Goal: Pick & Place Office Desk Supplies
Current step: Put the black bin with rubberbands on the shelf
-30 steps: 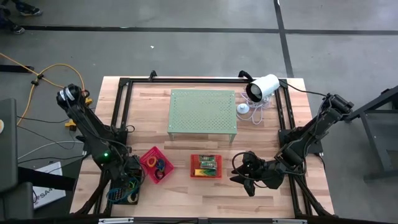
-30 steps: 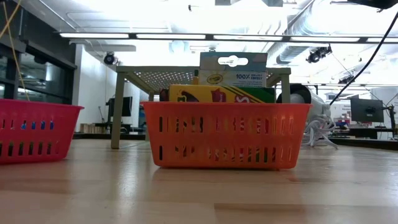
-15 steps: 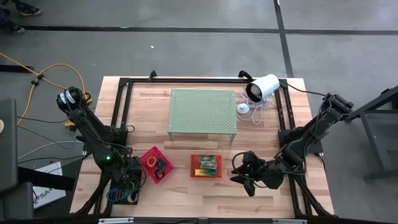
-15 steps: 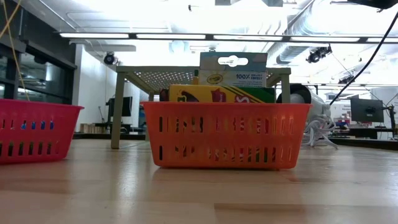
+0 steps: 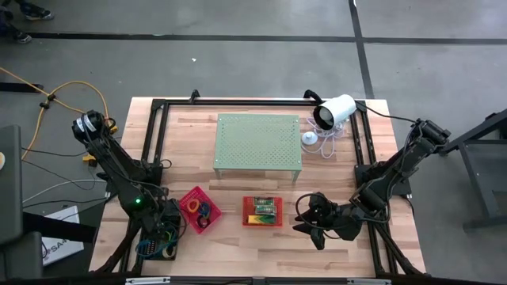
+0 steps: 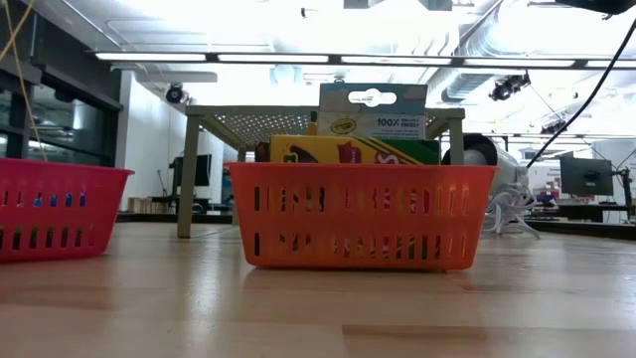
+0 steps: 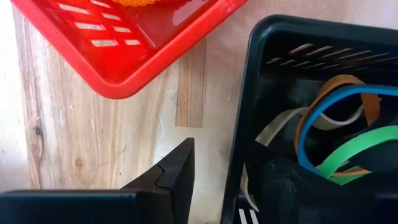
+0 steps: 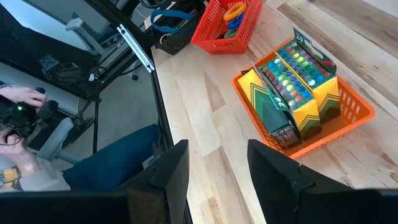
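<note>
The black tray (image 5: pixel 158 240) at the table's near left corner holds blue (image 7: pixel 336 118), green (image 7: pixel 367 146) and tan (image 7: pixel 339 87) rubber-band loops. My left gripper (image 7: pixel 231 154) points down over it, open, with one finger (image 7: pixel 177 180) outside the tray's wall (image 7: pixel 245 124) and the other inside. The red tray (image 5: pixel 199 210) beside it holds coloured rings (image 8: pixel 235 11). In the orange tray (image 5: pixel 263 211) green-and-yellow packs (image 8: pixel 287 87) stand on edge. My right gripper (image 5: pixel 305 220) hovers open to the right of the orange tray, with nothing between its fingers. My left gripper stands astride the black tray's wall (image 7: pixel 242 168), coming from above. Bare wood shows between the outer finger and the wall. The inner finger (image 7: pixel 283 186) is dark against the tray, and I cannot tell whether it touches the wall or the bands.
A pale green perforated stand (image 5: pixel 259 141) occupies the table's far middle, with a white lamp with a cord to its right. A black frame (image 5: pixel 154 142) runs along the table's edges. A seated person (image 8: pixel 112 162) shows beyond the table's left edge.
</note>
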Controlling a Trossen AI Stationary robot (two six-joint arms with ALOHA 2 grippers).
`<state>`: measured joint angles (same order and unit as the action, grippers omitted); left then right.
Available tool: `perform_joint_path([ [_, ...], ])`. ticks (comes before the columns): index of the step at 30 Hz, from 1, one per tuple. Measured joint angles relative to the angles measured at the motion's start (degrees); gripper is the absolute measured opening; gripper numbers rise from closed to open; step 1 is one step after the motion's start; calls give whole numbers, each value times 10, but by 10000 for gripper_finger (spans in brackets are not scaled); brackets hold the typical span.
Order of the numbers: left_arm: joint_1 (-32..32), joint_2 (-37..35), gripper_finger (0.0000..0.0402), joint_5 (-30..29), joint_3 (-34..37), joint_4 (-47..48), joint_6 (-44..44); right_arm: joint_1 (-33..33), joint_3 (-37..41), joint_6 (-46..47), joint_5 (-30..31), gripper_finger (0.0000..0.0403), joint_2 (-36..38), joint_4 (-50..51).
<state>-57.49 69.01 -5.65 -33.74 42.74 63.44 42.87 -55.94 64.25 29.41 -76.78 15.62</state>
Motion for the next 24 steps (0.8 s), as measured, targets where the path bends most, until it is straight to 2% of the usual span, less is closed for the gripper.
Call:
perform_joint_path([
  [19, 0, 0, 8, 3, 0, 0, 4, 0, 0, 0, 0, 150, 0, 0],
  [24, 0, -1, 2, 3, -1, -1, 4, 0, 0, 0, 0, 150, 0, 0],
])
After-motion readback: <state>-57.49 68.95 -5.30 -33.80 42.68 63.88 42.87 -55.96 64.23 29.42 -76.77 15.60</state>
